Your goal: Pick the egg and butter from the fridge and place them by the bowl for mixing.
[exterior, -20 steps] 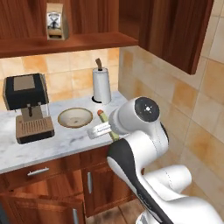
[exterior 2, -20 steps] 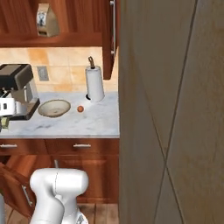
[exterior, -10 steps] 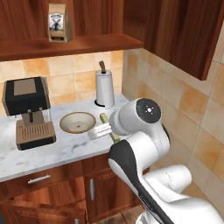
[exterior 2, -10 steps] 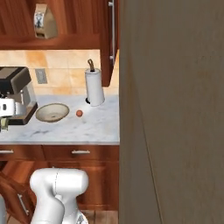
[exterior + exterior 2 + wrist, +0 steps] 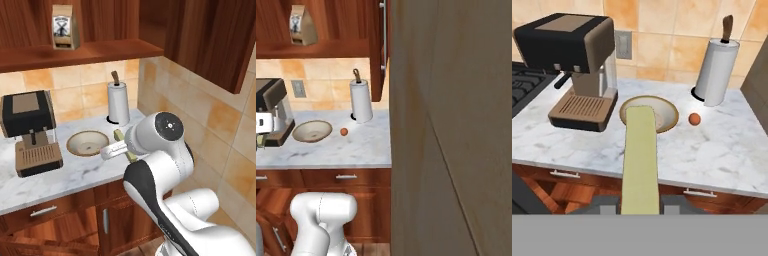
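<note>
Tan tiled wall (image 5: 672, 30) — white marble counter (image 5: 712, 155) — dark wood cabinets (image 5: 210, 35)

Light: even, bright, rendered, no glare | Shadows: soft; a faint one lay under the egg (image 5: 695, 119) on the counter (image 5: 722, 150) | Sharpness: crisp in base views; the butter (image 5: 640, 160) looked stretched near the hand camera

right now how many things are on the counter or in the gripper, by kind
coffee machine: 1
bowl: 1
egg: 1
paper-towel roll: 1
butter, in the gripper: 1
total: 5
</note>
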